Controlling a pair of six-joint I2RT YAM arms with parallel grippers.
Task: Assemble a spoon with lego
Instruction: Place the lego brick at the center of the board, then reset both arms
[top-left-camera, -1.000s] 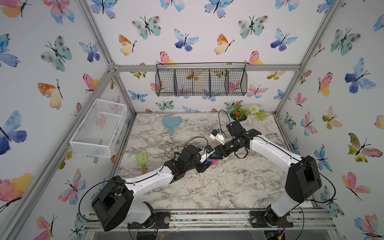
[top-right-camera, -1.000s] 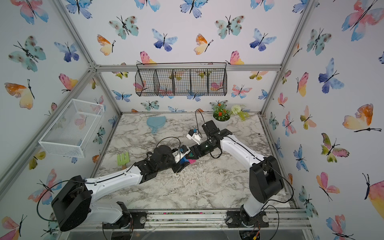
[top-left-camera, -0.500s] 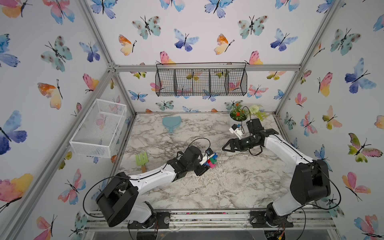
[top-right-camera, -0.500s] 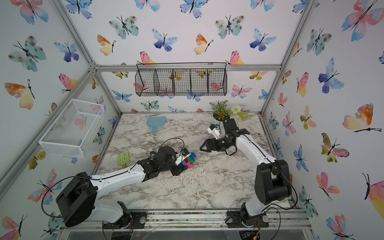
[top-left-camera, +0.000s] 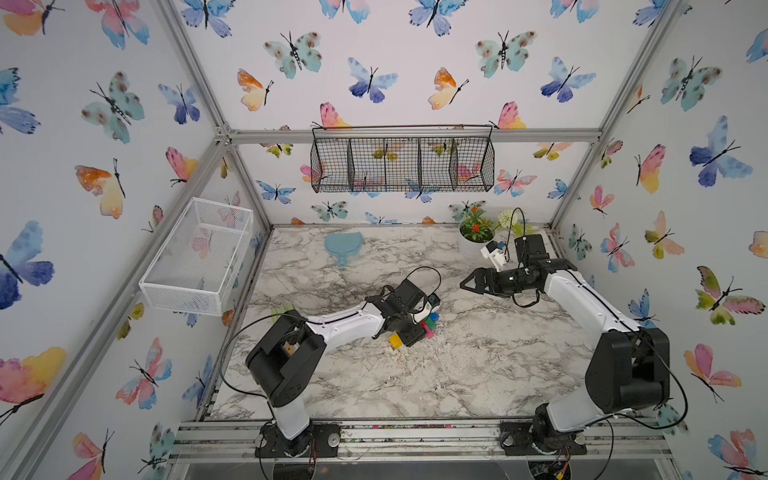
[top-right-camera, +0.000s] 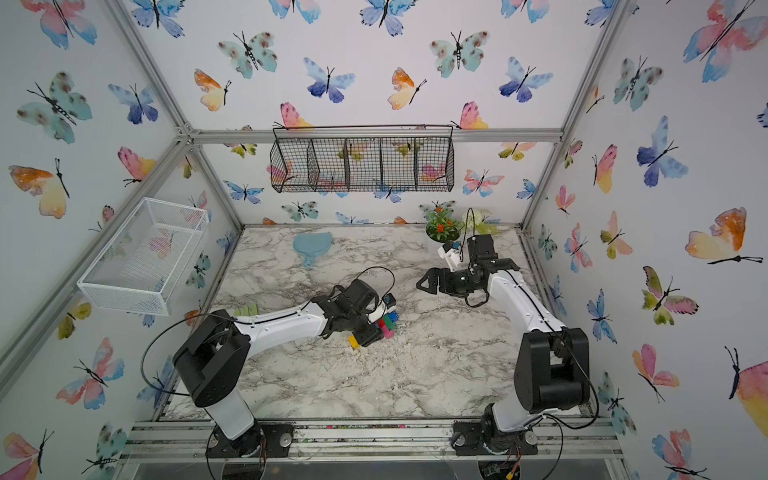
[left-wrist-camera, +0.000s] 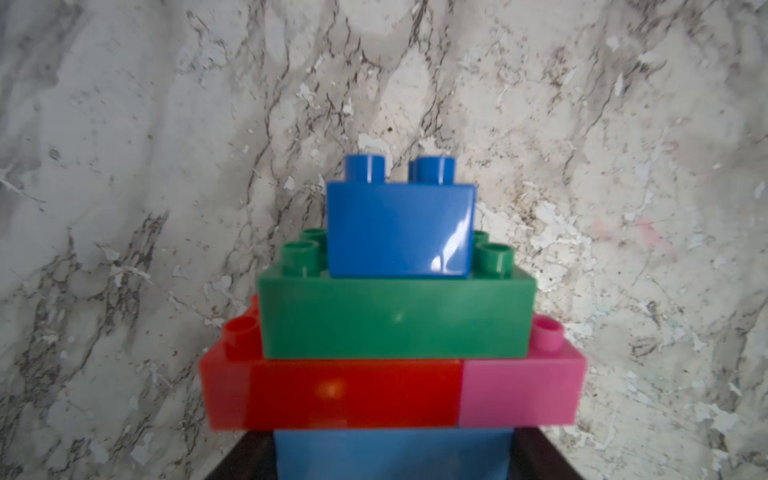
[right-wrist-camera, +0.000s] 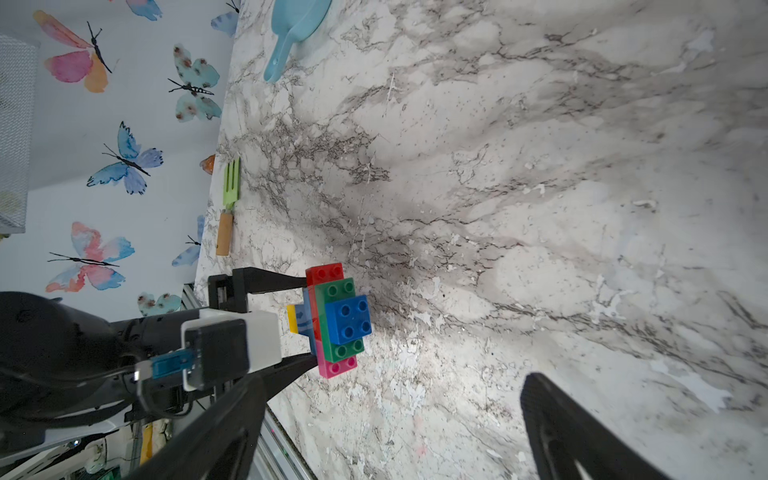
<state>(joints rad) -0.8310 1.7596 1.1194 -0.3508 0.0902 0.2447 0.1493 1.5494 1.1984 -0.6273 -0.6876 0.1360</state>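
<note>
The spoon (top-left-camera: 429, 325) of joined lego hangs low over the middle of the marble table, with my left gripper (top-left-camera: 415, 330) shut on it. In the left wrist view its blue brick (left-wrist-camera: 399, 228) tops a green brick (left-wrist-camera: 395, 320), then red (left-wrist-camera: 332, 395) and pink (left-wrist-camera: 519, 395), with the light-blue brick (left-wrist-camera: 390, 453) between my dark fingers (left-wrist-camera: 245, 457). The yellow stem end (top-right-camera: 354, 340) pokes out behind the gripper. My right gripper (top-left-camera: 467, 284) hovers apart at the back right, open and empty; the right wrist view looks across at the spoon (right-wrist-camera: 338, 320).
A pale-teal paddle (top-left-camera: 343, 246) lies at the back of the table. A pale green pronged utensil (right-wrist-camera: 232, 183) lies by the left edge. A potted plant (top-left-camera: 473, 232) stands at the back right near my right arm. A white mesh basket (top-left-camera: 199, 257) and a black wire basket (top-left-camera: 403, 162) hang on the walls.
My right gripper let go of the bricks, opened wide and drew back toward the back right. My left gripper kept the spoon and moved it slightly toward the front.
</note>
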